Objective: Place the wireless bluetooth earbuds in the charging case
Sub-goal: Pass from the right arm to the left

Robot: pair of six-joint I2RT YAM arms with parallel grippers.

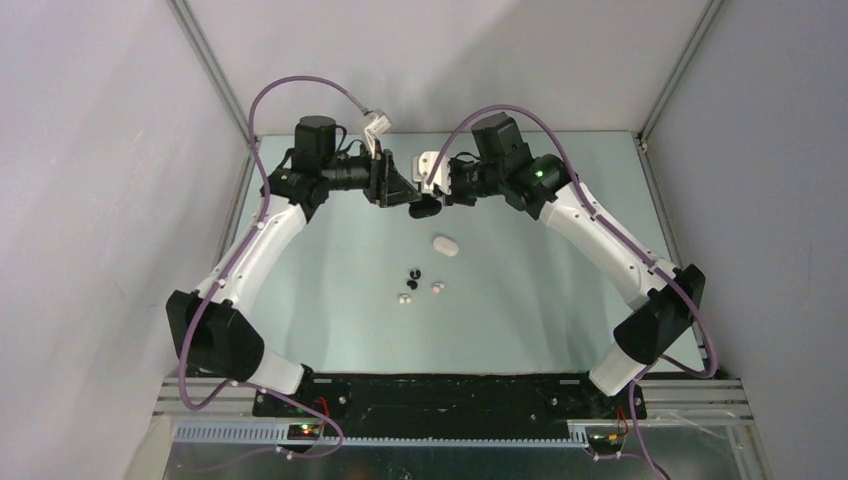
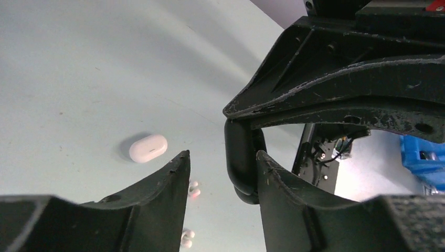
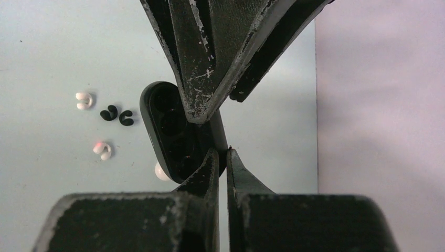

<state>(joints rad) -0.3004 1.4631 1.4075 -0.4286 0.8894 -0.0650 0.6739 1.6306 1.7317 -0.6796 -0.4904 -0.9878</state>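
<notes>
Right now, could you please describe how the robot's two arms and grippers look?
The left arm and right arm have white curved shells, black joints and a purple cable each. A green light glows on the right one. The fingers are scuffed black plastic.

Two black earbuds [image 3: 109, 113] and two white earbuds [image 3: 84, 100], small C-shaped hooks, lie loosely grouped at the centre of the bench [image 1: 330, 260]. The white charging case [image 1: 446, 245], closed, lies flat just beyond them. The black charging case [image 3: 168, 131], open, is raised nearer the far edge.
</notes>
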